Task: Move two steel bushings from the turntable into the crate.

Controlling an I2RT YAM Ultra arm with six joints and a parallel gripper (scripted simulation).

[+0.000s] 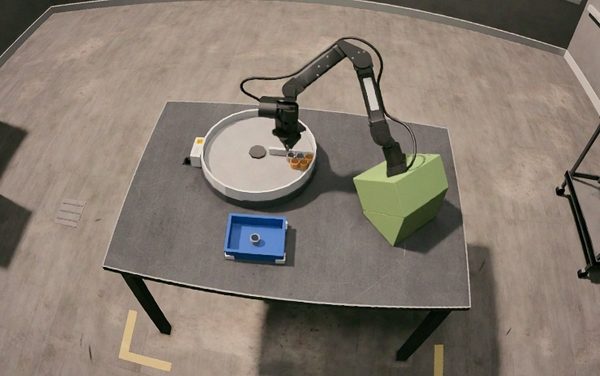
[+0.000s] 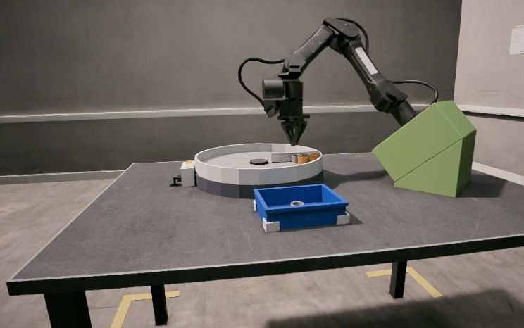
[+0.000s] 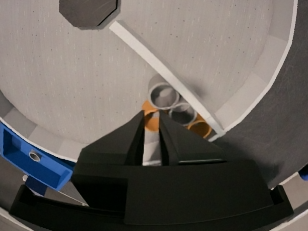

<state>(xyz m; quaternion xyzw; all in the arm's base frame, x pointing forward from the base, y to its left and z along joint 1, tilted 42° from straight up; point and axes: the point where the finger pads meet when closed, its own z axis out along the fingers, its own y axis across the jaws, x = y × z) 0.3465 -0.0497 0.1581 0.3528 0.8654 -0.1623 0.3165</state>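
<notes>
The round white turntable [image 1: 259, 152] holds a cluster of bushings by its right rim, against a white radial bar [image 1: 277, 151]. Two steel bushings [image 1: 290, 155] [image 1: 299, 155] stand there with three orange bushings [image 1: 303, 165] beside them. In the wrist view the steel ones [image 3: 163, 97] [image 3: 182, 114] lie just beyond my fingertips. My gripper [image 1: 287, 145] hangs above the cluster, pointing down, slightly open and empty; it also shows in the exterior view [image 2: 293, 143] clear of the rim. The blue crate [image 1: 255, 239] holds one steel bushing [image 1: 254, 236].
A dark octagonal hub [image 1: 257, 152] sits at the turntable's centre. A small white box [image 1: 197, 151] is fixed to the turntable's left side. My arm rises from a green block [image 1: 402, 194] at the table's right. The crate stands in front of the turntable.
</notes>
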